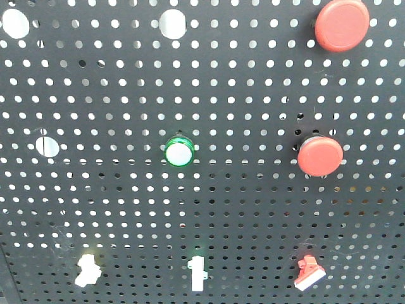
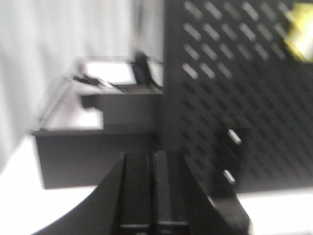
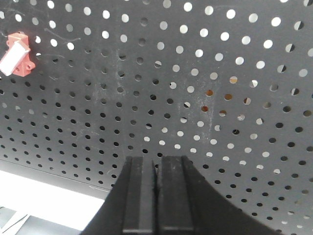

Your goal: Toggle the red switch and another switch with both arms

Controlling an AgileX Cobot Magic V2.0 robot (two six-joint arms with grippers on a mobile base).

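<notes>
Exterior front-facing view: the red switch [image 1: 309,273] sits low on the right of the black pegboard [image 1: 253,209], its white lever tip slanting down and to the left, long axis tilted off vertical. In the same bottom row I count two white switches: one in the middle [image 1: 197,273], standing upright, and one on the left [image 1: 87,270], leaning a little. Above them are two large round red push buttons, one directly over the red switch [image 1: 320,156] and one at the top right corner [image 1: 342,24], plus one green-ringed button [image 1: 179,152] in the centre. Three big open round holes show in the board. Nothing lies in front of the red switch.

From my right wrist, the red switch [image 3: 17,54] is at the upper left, well apart from my right gripper [image 3: 156,196], whose fingers are pressed together with nothing between them. My left gripper [image 2: 152,196] is likewise closed and empty, near the board's left edge; that view is blurred, and the yellowish blob at its upper right may be a switch, though I cannot tell.
</notes>
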